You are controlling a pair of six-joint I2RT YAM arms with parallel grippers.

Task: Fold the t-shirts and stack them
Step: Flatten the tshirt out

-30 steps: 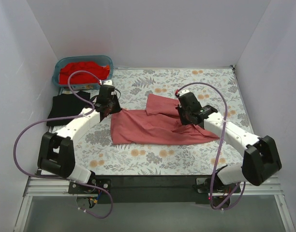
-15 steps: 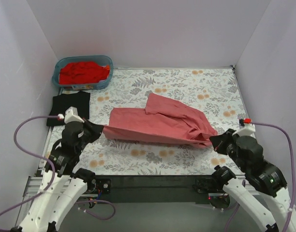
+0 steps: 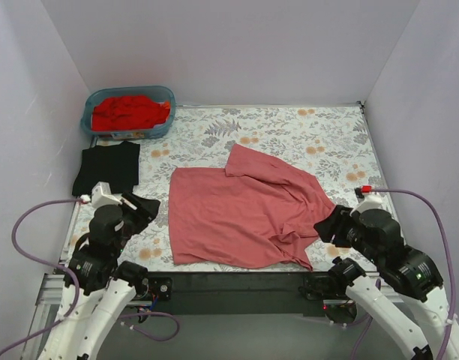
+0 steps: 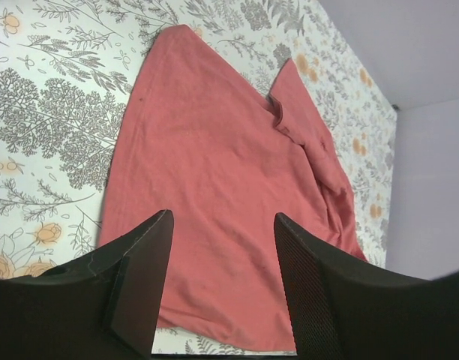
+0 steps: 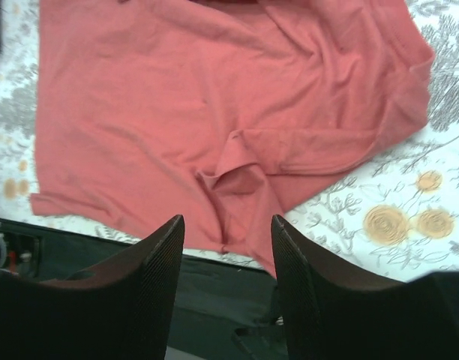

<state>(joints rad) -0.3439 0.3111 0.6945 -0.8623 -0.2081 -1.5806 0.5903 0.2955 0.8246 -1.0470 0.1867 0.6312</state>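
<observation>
The left pincer (image 4: 222,217) and right pincer (image 5: 227,223) both gape empty just short of the pink shirt (image 3: 241,214), which lies rumpled mid-counter (image 3: 289,131); soft, light and limp, it looks best pinched at two edge corners.

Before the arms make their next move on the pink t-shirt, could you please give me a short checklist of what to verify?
1. Left pincer open, holding nothing: ok.
2. Right pincer open, holding nothing: ok.
3. Pink t-shirt lying flat: not ok, its right side is bunched and creased.
4. Near hem fully on the table cover: cannot tell, it lies right at the edge.
5. Black t-shirt folded, apart from the pink one: ok.
6. Red t-shirts inside the blue bin: ok.
</observation>
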